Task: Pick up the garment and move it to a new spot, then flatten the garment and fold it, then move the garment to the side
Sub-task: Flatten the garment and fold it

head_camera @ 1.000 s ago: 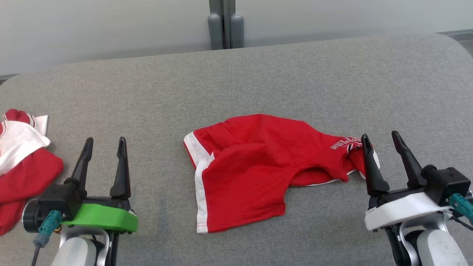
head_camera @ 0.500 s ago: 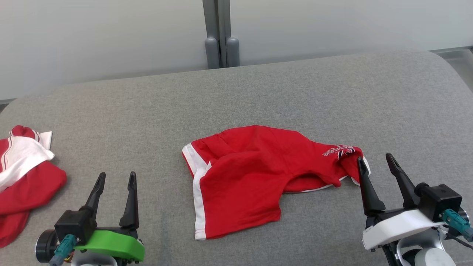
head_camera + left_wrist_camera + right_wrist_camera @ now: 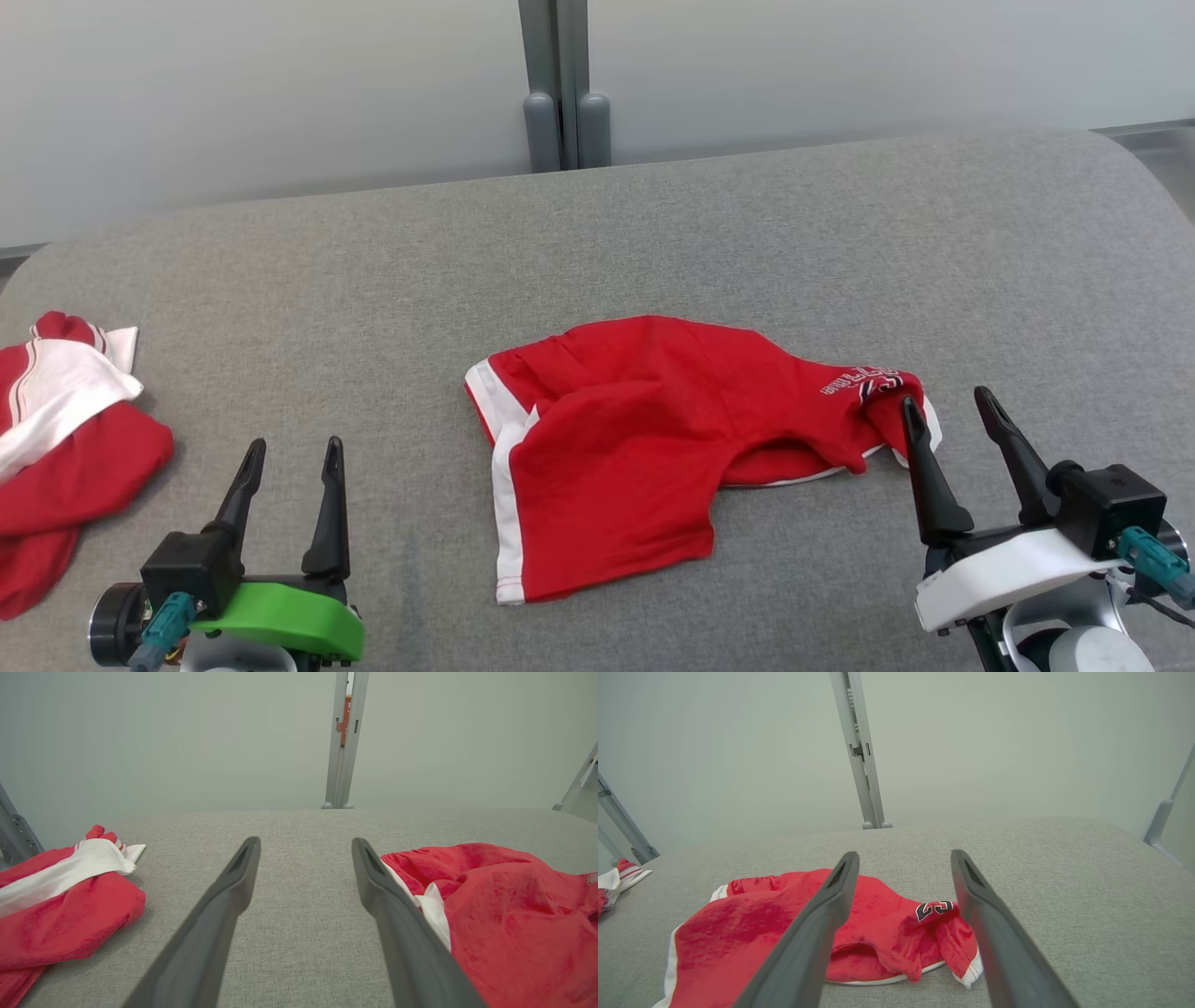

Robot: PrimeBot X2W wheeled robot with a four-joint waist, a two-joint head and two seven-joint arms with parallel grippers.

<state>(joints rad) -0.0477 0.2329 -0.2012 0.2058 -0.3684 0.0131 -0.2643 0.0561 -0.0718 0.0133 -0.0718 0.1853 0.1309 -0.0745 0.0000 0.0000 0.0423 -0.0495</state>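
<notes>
Two red-and-white garments lie on one grey bench [image 3: 747,233]: the shorts [image 3: 644,448] and a heap [image 3: 65,439]. Two pincers, the left pincer [image 3: 293,446] and the right pincer [image 3: 944,398], carry two dark fingers [image 3: 327,504] each, four in all. One upright post [image 3: 557,56] stands behind, with two rounded feet [image 3: 540,131].

Bright, even, diffuse light, seemingly overhead, no glare. Shadows are soft and faint: a dark pocket under the raised fold of the shorts [image 3: 616,457], lower centre of head view, and pale smudges on the cushion [image 3: 373,280]. Head view is sharp. Wrist views are wide-angle, paler, hazy in the upper half; post [image 3: 859,756] leans, rail [image 3: 1164,812] at right edge tilts inward. At bottom edge, left gripper fingers [image 3: 219,919] and right gripper fingers [image 3: 817,928] go soft.
</notes>
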